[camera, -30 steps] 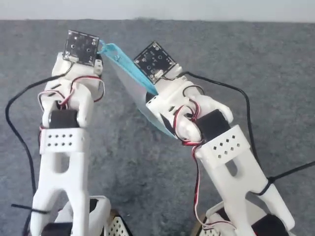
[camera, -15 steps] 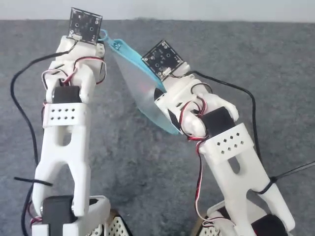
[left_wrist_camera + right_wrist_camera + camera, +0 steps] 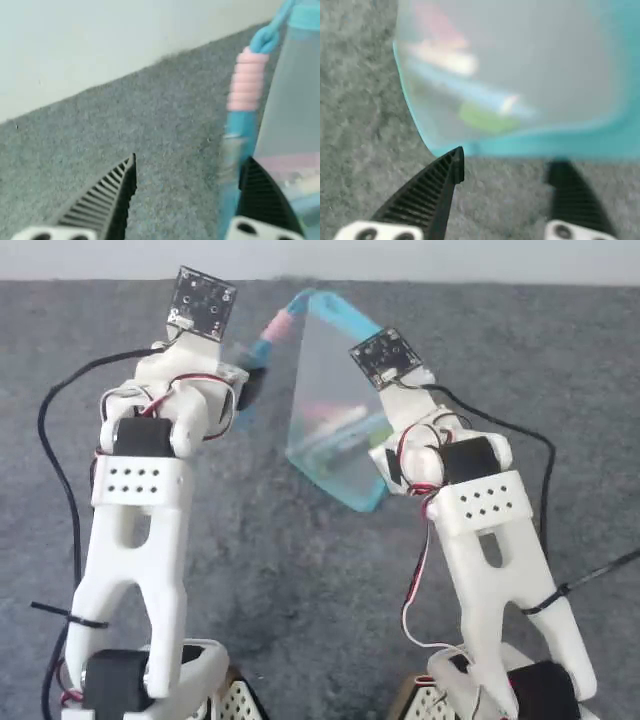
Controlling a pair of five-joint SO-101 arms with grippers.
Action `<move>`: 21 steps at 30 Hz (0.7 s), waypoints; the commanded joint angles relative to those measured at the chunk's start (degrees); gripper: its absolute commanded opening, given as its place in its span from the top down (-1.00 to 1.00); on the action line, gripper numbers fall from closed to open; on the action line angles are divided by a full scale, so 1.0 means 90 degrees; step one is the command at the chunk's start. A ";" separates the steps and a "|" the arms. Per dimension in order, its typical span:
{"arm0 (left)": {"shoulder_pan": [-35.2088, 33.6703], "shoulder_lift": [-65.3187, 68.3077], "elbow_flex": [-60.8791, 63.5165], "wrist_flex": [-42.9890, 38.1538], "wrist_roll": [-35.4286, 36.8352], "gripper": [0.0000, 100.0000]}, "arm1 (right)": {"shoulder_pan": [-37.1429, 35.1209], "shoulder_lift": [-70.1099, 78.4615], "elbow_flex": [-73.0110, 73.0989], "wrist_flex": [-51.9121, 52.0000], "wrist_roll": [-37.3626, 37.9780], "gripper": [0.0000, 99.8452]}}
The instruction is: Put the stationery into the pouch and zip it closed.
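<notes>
The pouch (image 3: 335, 400), see-through with a blue border, stands tilted on edge between the two arms. Pink, green and white stationery (image 3: 335, 425) lies inside its lower part. A pink zip pull (image 3: 272, 332) sticks out from its top corner. My left gripper (image 3: 250, 390) is beside the pouch's zip edge. In the left wrist view that gripper (image 3: 190, 162) is open, with the blue edge (image 3: 239, 150) and pink pull (image 3: 245, 82) close against one finger. My right gripper (image 3: 507, 160) is open, its tips just short of the pouch's lower blue edge (image 3: 545, 145).
Grey carpet (image 3: 280, 560) covers the table. A pale wall (image 3: 100, 40) runs along its far edge. Black cables (image 3: 60, 470) trail beside each arm.
Both arms have swung to the right. The pouch, earlier stretched edge-on between the two grippers, has turned its broad face to the high camera and shifted right. Both grippers now stand open.
</notes>
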 commanded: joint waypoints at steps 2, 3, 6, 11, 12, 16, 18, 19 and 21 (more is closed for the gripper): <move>0.0215 -0.0352 -0.0269 0.0029 0.0068 0.32 | 0.0171 -0.0093 -0.0459 0.0132 0.0098 0.22; 0.0205 -0.0352 -0.0210 0.0010 0.0205 0.32 | 0.0190 -0.0073 -0.0459 0.0132 0.0088 0.23; 0.0186 -0.0342 -0.0093 -0.0010 0.0469 0.32 | 0.0298 -0.0044 -0.0459 0.0103 0.0088 0.24; 0.0205 -0.0391 -0.0063 0.0020 0.0694 0.32 | 0.0581 -0.0103 -0.0488 0.0132 0.0078 0.28; 0.0176 -0.0440 -0.0083 0.0020 0.0869 0.32 | 0.0640 -0.0112 -0.0488 0.0142 0.0078 0.30; 0.0195 -0.1201 0.0210 0.0059 0.1211 0.32 | 0.0777 -0.0454 -0.0440 0.0230 0.0078 0.52; 0.0215 -0.1895 0.0659 0.0039 0.1221 0.32 | 0.0767 -0.0767 -0.0449 0.0376 0.0078 0.70; 0.0215 -0.2256 0.0923 0.0029 0.1231 0.32 | 0.0767 -0.0933 -0.0410 0.0464 0.0078 0.77; 0.0215 -0.3038 0.1607 0.0029 0.1201 0.32 | 0.0767 -0.1284 -0.0137 0.0562 0.0098 0.90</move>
